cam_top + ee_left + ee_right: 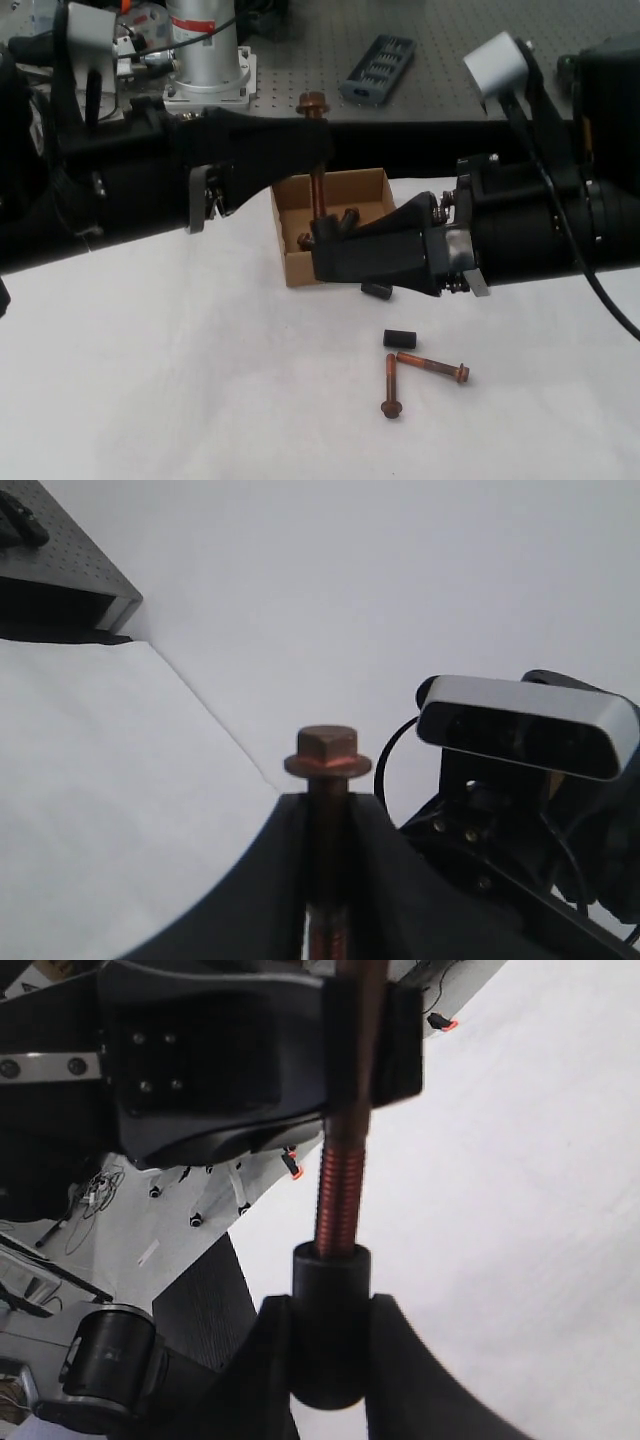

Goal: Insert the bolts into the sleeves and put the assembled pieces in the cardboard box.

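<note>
Copper bolt [327,758] clenched in left claw [327,815]; right claw [330,1308] grips sleeve [330,1270] on its tip

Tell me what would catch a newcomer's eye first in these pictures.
A long copper-coloured hex-head bolt stands upright above the open brown cardboard box, clamped near its head by the left gripper. Its threaded end enters a short black cylindrical sleeve held by the right gripper. Two more copper bolts lie loose on the white sheet.

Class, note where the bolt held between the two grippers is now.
In the high view, the bolt stands upright above the cardboard box, clamped by the left gripper, its threaded end in the sleeve the right gripper holds.
</note>
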Available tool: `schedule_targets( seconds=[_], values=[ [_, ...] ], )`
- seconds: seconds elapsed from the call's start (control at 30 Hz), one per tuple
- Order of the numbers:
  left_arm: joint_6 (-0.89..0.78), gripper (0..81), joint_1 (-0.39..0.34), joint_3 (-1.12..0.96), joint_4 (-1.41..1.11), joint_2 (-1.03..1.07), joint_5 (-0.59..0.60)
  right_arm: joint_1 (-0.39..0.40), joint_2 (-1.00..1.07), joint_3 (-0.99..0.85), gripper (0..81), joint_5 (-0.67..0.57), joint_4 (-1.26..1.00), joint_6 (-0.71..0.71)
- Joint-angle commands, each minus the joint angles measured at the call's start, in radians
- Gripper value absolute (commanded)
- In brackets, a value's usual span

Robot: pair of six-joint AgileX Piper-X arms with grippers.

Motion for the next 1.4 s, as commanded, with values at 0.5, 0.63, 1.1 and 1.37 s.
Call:
schedule_targets(
  seconds=[0.5,0.63,1.1,1.37],
  values=[
    [0.038,7.4,0.004,-0.003,0.003,-0.008,-0.015,-0.041,-0.015,-0.010,2.7,0.034,-0.039,0.004],
    [0.038,7.4,0.014,0.005,0.003,-0.008,-0.017,-0.065,-0.025,-0.010,2.7,0.032,-0.036,0.004],
    [0.038,7.4,0.020,0.015,0.065,-0.008,0.015,-0.072,-0.032,-0.010,2.7,-0.088,-0.038,-0.024],
    [0.072,7.4,0.020,0.015,0.195,-0.008,0.040,-0.072,-0.032,-0.010,2.7,-0.165,-0.024,-0.051]
  ],
)
